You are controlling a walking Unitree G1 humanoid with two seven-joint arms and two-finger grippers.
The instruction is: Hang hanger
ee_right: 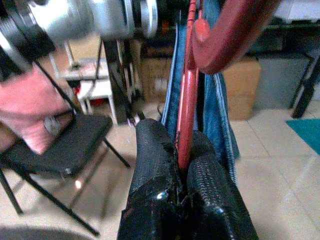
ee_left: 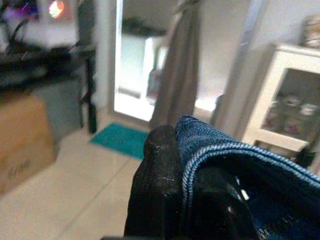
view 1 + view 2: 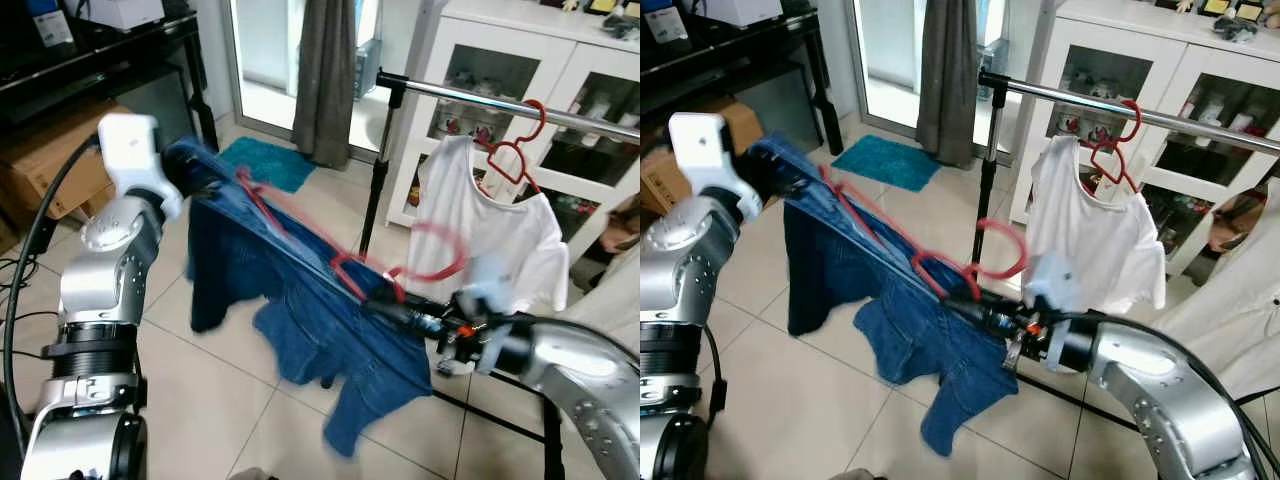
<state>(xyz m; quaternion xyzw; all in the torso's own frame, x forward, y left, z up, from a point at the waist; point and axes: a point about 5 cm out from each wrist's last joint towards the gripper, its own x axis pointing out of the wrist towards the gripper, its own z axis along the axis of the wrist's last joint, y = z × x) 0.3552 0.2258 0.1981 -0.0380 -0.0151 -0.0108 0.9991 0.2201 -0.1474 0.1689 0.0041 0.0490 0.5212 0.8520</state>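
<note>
Right pincer (image 3: 975, 312) is closed on the red hanger (image 3: 925, 265), gripping it near the neck, with the hook (image 3: 1005, 245) curling up toward one o'clock. The right wrist view confirms both black fingers (image 1: 155, 165) clamped against the red bar. Left pincer (image 3: 190, 165) is closed on the far end of the blue jeans (image 3: 300, 320), denim pinched between its fingers in the left wrist view. Judgement: the two-point hold keeps the jeans from sliding off while carried.

The hanger sits low in mid-air, at roughly seven o'clock of the metal rail (image 3: 1120, 108) and not touching it. A white shirt (image 3: 1090, 240) on a second red hanger (image 3: 1115, 150) already occupies the rail. The bare stretch between the upright post (image 3: 985, 180) and the shirt looks to be the likely target; the hook must rise above the rail first.
</note>
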